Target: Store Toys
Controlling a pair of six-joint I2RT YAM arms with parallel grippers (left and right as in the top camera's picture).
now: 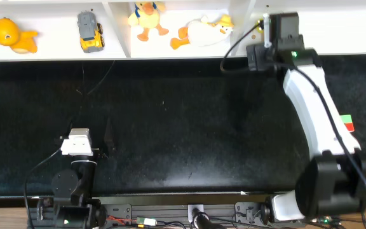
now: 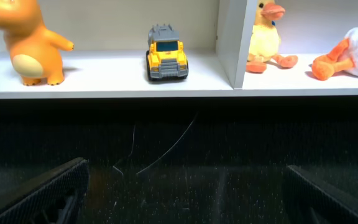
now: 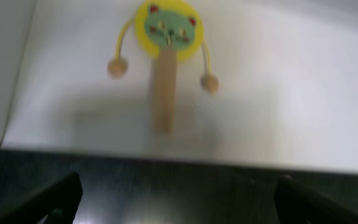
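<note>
A white shelf (image 1: 170,52) runs along the table's far edge. In its compartments stand an orange figure (image 1: 13,35), a yellow toy truck (image 1: 89,32), a yellow duck plush (image 1: 147,18) and a white duck plush (image 1: 202,30). A wooden rattle drum (image 3: 165,68) with a yellow-green head lies flat on the shelf floor in the right compartment. My right gripper (image 3: 176,199) hovers open at the shelf's edge just before the rattle, nothing between its fingers. My left gripper (image 2: 185,193) stands open low over the black mat, facing the truck (image 2: 166,53) from well back.
The black mat (image 1: 189,121) covers the table between the arms and the shelf. Upright dividers (image 2: 232,43) split the shelf into compartments. A small red and green item (image 1: 346,122) lies by the right arm. Cables run along the near edge.
</note>
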